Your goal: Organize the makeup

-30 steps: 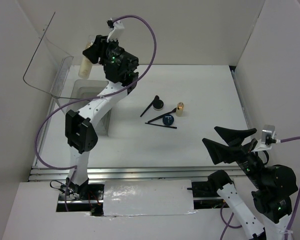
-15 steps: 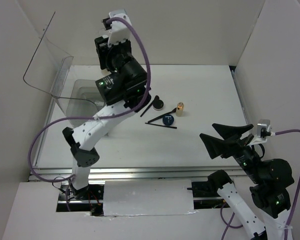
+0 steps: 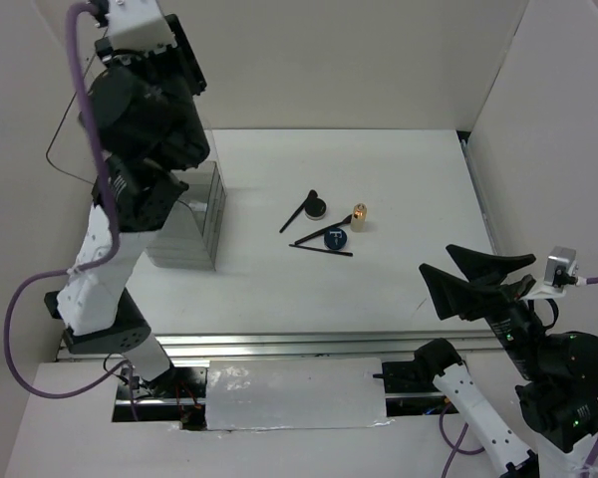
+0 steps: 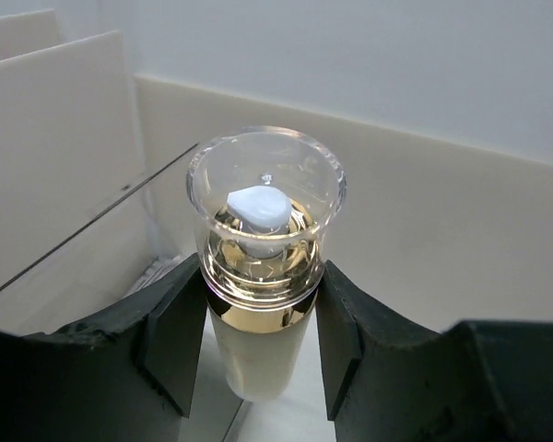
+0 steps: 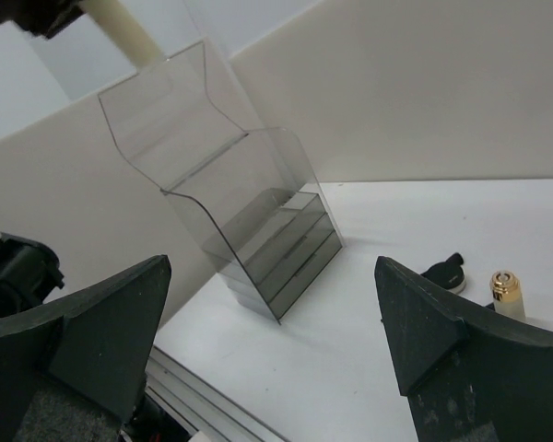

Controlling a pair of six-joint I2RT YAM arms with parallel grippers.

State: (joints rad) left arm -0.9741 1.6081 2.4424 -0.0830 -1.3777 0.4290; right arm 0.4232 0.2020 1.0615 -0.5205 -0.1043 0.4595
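Observation:
In the left wrist view my left gripper (image 4: 258, 343) is shut on the tall pale-yellow bottle (image 4: 258, 341), just below its gold collar and clear cap. It holds the bottle upright, high in the air. In the top view the raised left arm (image 3: 140, 110) hides that gripper and the bottle. The bottle's base shows in the right wrist view (image 5: 120, 28). On the table lie the black compact (image 3: 316, 208), the amber gold-capped bottle (image 3: 359, 215), the dark blue compact (image 3: 336, 238) and two thin black brushes (image 3: 321, 249). My right gripper (image 3: 478, 279) is open and empty, near right of them.
The big clear plastic box (image 3: 194, 224) with drawer tiers stands at the left, partly under my left arm; it also shows in the right wrist view (image 5: 258, 230). White walls close the back and both sides. A metal rail (image 3: 279, 344) runs along the near edge.
My left arm has risen and swung left toward the camera, carrying the bottle high above the clear box. My right arm has shifted slightly to the right.

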